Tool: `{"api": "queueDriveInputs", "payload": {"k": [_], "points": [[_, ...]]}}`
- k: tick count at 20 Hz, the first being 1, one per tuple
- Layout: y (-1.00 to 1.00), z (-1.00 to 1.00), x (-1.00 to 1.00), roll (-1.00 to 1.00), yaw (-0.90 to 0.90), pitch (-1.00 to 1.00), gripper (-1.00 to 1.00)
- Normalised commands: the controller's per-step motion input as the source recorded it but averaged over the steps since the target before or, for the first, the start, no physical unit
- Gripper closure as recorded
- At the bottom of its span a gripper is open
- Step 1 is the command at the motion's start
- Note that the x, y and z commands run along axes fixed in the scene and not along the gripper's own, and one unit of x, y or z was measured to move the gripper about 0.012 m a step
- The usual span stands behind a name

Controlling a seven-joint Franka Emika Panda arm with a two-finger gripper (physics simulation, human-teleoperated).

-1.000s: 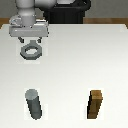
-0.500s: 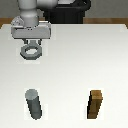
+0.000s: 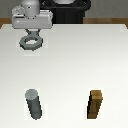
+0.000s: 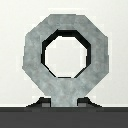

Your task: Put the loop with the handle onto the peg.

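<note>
Down near the front of the white table point(image 3: 75, 65): two upright things, well apart. Toward the exterior view's left, the peg point(image 3: 34, 103), a grey round cylinder. Toward the exterior view's right, a brown wooden block point(image 3: 95, 104), rectangular, about as tall as the peg. Open tabletop between them and more of it between the peg and the far edge; nothing standing on the stretch from the peg up to the arm. Behind the table, a dark base point(image 3: 65, 12) against a brownish background.

Up at the far left corner in the exterior view: the gripper point(image 3: 30, 33), pointing down, with the loop with the handle point(image 3: 29, 42) directly under it. Ring flat-faced and octagonal, its octagonal hole open, hanging just above the table with a faint shadow below. In the wrist view, the ring point(image 4: 64, 52) filling most of the picture, the stubby tab handle running back into the gripper point(image 4: 64, 102) at the dark edge of the frame. Jaws closed in on that handle, gripping it. Ring well apart from the peg, farther back and slightly toward the exterior view's left of it.

No containers in sight.
</note>
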Motion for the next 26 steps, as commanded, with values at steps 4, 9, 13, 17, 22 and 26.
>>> {"api": "queueDriveInputs", "payload": {"k": [4,9,13,17,22,26], "points": [[0.0,1.0,0.0,0.0,0.0,0.0,1.0],[0.0,0.6,0.3,0.0,0.0,0.0,1.0],[0.0,0.0,1.0,0.0,0.0,0.0,1.0],[0.0,0.0,1.0,0.0,0.0,0.0,1.0],[0.03,0.0,1.0,0.0,0.0,0.0,1.0],[0.25,0.0,0.0,0.0,0.0,0.0,1.0]]}}
